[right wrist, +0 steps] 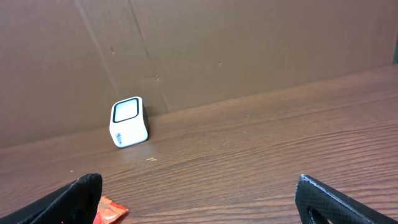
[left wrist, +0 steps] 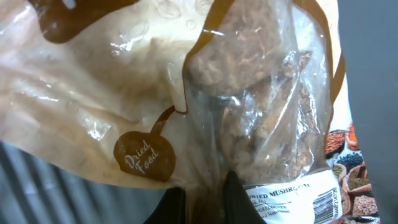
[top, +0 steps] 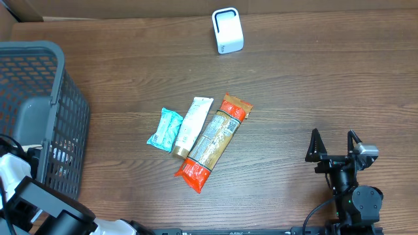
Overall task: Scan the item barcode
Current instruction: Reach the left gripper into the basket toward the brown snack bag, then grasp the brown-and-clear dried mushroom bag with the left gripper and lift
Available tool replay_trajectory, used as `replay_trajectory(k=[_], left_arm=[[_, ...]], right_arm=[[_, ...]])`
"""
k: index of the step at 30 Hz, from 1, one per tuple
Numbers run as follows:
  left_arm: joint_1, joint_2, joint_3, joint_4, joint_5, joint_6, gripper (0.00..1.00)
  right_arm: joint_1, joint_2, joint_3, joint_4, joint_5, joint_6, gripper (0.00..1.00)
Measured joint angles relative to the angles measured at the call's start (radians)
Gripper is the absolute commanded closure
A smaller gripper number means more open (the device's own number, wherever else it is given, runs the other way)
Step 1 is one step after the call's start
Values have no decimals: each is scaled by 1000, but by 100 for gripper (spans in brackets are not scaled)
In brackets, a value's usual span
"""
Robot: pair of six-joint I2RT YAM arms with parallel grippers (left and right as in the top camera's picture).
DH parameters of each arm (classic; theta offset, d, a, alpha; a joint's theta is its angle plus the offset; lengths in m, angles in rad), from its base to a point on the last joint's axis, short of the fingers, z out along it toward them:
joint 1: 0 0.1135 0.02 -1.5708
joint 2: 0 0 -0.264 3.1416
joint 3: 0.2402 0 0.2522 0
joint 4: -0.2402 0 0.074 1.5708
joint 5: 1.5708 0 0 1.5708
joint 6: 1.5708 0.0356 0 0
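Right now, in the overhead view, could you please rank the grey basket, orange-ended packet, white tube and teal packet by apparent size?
1. grey basket
2. orange-ended packet
3. white tube
4. teal packet
The basket rises nearer the camera, yet is clearly largest.

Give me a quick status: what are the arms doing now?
Left gripper shut on mushroom bag. Right gripper open, empty. Packets mid-table, before scanner.

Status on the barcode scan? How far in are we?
Done: left hand is shut on the dried mushroom bag, apparently inside the grey basket. In hand: that grip only; the bag isn't lifted out yet. Left: carry it to the white scanner and present its barcode label. Right hand sits open, idle. Three loose packets nearby: scanned or not, can't tell.
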Motion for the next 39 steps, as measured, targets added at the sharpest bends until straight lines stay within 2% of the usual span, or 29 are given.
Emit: replay_trajectory(k=[7,16,22,27,34,39], left_arm=[[0,0,2,-14,19,11,96],[0,22,153,-232,76,46,96],[0,21,221,-258,79,46,94],[0,21,190,-224,76,58,50],[0,22,28,-61,77,61,33],[0,4,-57,96,77,47,5]], right_arm=[[0,0,0,0,0,0,0],[0,0,0,0,0,0,0],[0,0,0,0,0,0,0],[0,0,0,-1,0,0,0],[0,0,0,0,0,0,0],[0,0,0,0,0,0,0]])
